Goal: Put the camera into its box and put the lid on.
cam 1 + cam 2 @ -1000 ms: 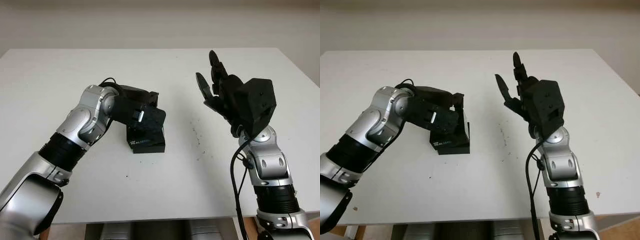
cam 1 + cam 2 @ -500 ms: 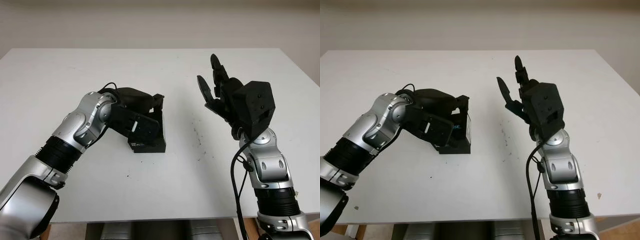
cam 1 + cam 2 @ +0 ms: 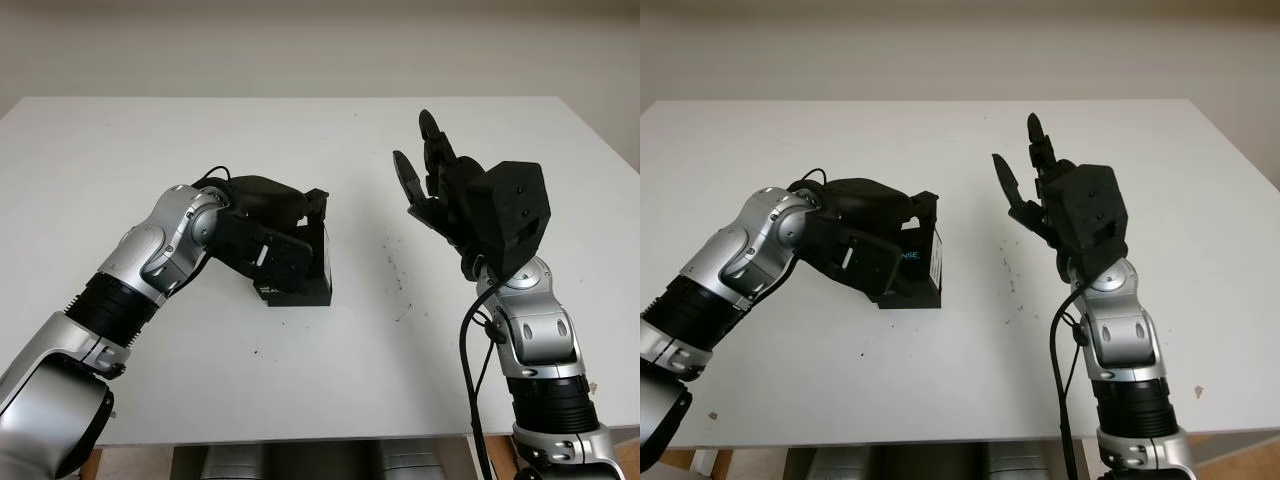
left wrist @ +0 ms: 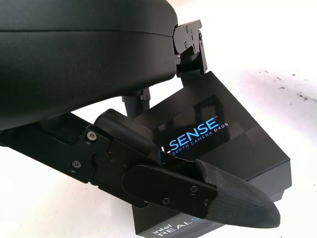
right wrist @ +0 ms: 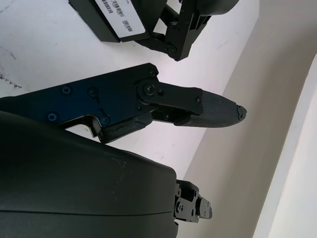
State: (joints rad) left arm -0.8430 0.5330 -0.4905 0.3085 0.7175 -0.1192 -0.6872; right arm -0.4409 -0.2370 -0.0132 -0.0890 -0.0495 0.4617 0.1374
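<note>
Left hand (image 3: pixel 275 235) is clamped around the black RealSense camera box (image 3: pixel 298 268), centre-left on the white table (image 3: pixel 320 370). Risk: box tips or skids under the sideways grip. Right hand (image 3: pixel 435 185) is raised, open and holding nothing, centre-right.

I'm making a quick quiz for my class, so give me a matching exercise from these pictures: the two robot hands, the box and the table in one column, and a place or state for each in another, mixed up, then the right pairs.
1. left robot hand
2. right robot hand
3. black box
4. table

A. white, with dark specks
B. raised above the table, open
C. closed around the box
D. on the table, blue lettering on its lid

Pairs: 1-C, 2-B, 3-D, 4-A
</note>
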